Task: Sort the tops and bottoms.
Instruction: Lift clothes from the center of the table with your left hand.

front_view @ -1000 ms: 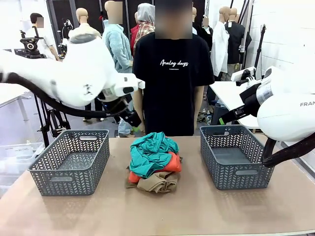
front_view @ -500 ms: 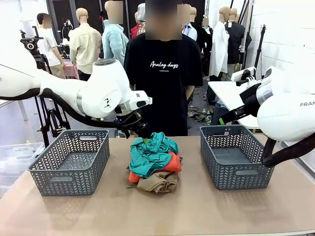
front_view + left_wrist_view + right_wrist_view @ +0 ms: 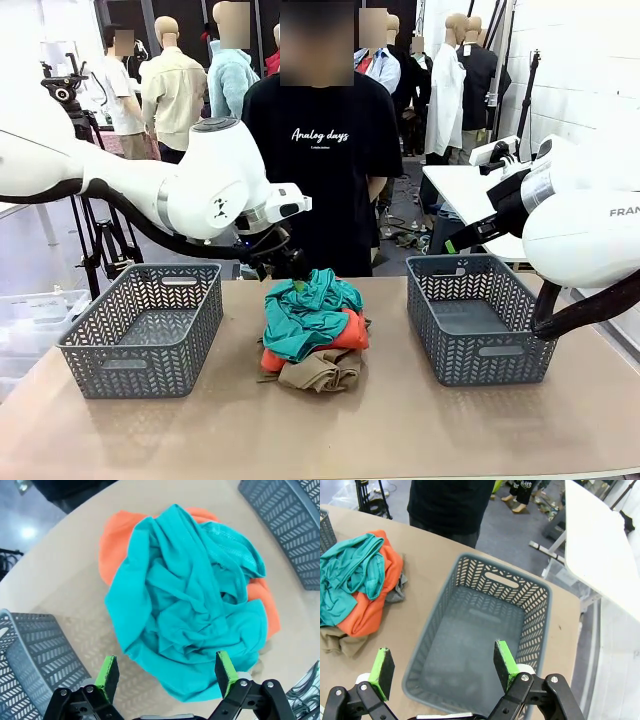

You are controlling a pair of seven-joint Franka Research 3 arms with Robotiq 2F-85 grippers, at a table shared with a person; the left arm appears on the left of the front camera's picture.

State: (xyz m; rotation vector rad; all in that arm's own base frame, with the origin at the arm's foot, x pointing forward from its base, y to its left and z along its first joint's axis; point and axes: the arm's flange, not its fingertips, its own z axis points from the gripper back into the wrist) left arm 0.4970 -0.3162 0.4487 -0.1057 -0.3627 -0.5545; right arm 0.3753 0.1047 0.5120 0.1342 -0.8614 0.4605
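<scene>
Hovering over the clothes pile on the surface (image 3: 400, 430), the left fingers (image 3: 107, 674) gape wide and empty, with the teal garment (image 3: 190, 605) just below. An orange garment (image 3: 352, 330) shows at its 4 o'clock and a tan garment (image 3: 320, 372) at 6. The right fingers (image 3: 383, 666), equally wide and empty, hang above the basket (image 3: 475, 345) at 3 o'clock. Because the layers look tangled, one pinch could lift two garments.

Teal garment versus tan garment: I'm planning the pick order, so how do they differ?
The teal garment lies on top, exposed; the tan garment sits at the bottom, mostly covered. The teal garment is vivid against the table; the tan garment nearly matches it. Both are crumpled and heaped together.
</scene>
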